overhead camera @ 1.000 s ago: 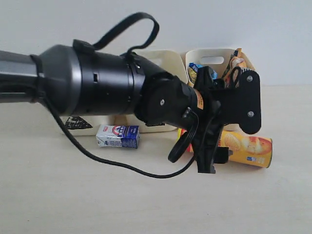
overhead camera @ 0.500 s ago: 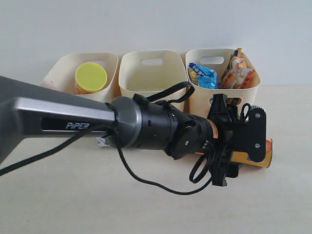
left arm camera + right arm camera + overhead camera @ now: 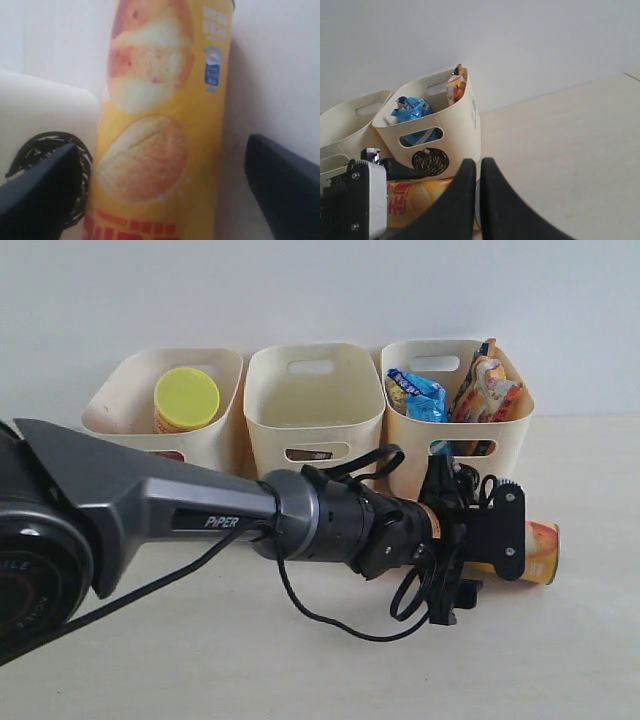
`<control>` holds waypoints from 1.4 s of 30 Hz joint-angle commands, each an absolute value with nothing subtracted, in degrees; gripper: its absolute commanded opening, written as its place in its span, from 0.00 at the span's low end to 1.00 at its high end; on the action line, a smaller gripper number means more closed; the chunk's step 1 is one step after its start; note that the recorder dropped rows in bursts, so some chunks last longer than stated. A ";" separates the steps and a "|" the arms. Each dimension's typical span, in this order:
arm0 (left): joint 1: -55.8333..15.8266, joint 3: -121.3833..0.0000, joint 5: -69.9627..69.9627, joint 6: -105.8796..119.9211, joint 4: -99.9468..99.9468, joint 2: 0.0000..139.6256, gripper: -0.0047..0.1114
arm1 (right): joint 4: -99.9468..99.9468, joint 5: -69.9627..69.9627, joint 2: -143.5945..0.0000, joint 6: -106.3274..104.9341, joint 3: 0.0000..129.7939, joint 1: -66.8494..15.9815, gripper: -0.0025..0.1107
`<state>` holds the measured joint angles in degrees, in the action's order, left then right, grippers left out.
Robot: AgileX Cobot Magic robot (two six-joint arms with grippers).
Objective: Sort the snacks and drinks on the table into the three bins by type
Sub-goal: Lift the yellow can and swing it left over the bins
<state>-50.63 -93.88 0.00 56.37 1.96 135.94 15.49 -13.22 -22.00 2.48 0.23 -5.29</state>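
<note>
Across the lower frame, the table (image 3: 150, 670) bears three bins (image 3: 315, 405) along its back edge. At lower right the yellow-orange chip tube (image 3: 535, 552) lies on its side, so the left gripper (image 3: 165, 185) straddles it with jaws spread wide, not yet clamped. Nearby the right gripper (image 3: 479, 165) sits pinched together, empty.

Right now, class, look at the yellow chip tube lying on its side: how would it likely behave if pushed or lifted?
The chip tube lies on its side on the table, so a nudge would probably roll it. Its smooth round wall may slip unless the open left hand straddling it closes squarely. It looks stiff and is likely light.
</note>
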 commanded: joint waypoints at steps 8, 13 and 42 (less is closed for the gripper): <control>-48.19 -100.27 -0.82 56.39 2.01 140.14 0.45 | 15.39 -13.99 -21.88 2.24 0.00 -5.21 0.02; -47.59 -100.27 0.89 56.15 2.01 139.54 0.08 | 15.39 -13.99 -21.88 2.24 0.00 -5.21 0.02; -57.80 -100.27 44.53 26.99 0.92 104.17 0.08 | 15.39 -14.77 -21.88 1.95 0.00 -5.21 0.02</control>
